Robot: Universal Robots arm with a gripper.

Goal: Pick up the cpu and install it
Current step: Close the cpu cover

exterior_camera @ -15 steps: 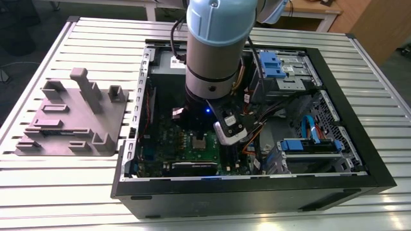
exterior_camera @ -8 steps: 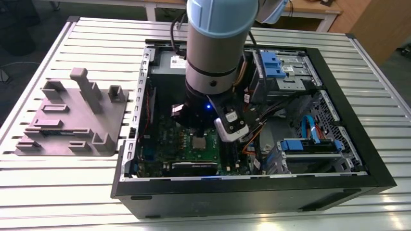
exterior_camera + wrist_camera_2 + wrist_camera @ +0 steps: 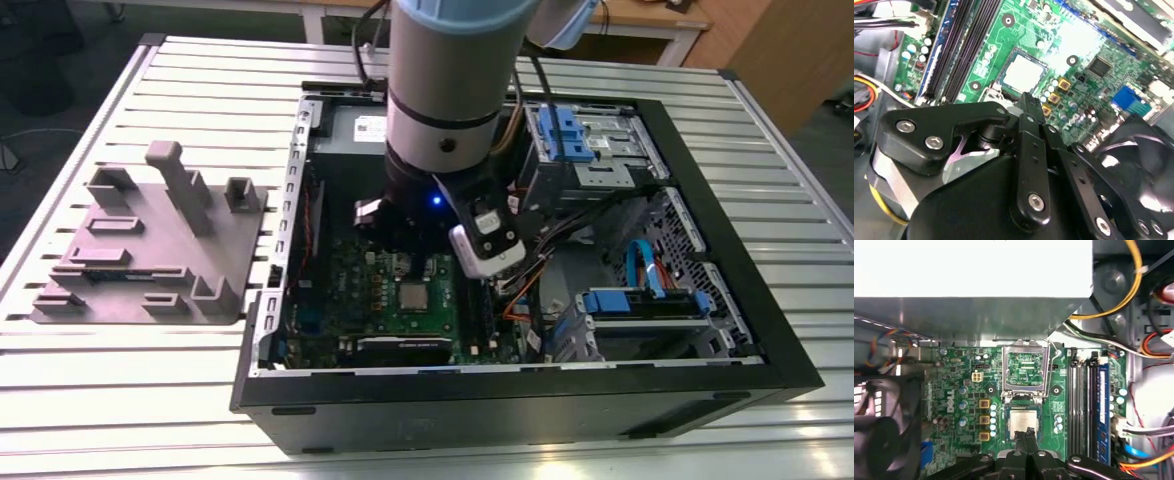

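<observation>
The cpu (image 3: 1023, 422) lies flat in its socket on the motherboard (image 3: 954, 390), beside the raised socket bracket (image 3: 1026, 371). The gripper (image 3: 1028, 432) hangs just over its edge, fingers (image 3: 1022, 444) pressed together and holding nothing. The chip looks seated; any contact should be light, vertical and level to protect the socket pins. The case (image 3: 534, 410) sits on the slatted surface (image 3: 134, 400)

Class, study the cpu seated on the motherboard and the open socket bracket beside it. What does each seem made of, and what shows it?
The cpu: top looks like matte silver-gray metal with a pale rim, reflecting light softly. The socket bracket: probably bare steel, a thin bright silvery frame with glints. The motherboard: glossy green circuit board, likely lacquered fibreglass.
</observation>
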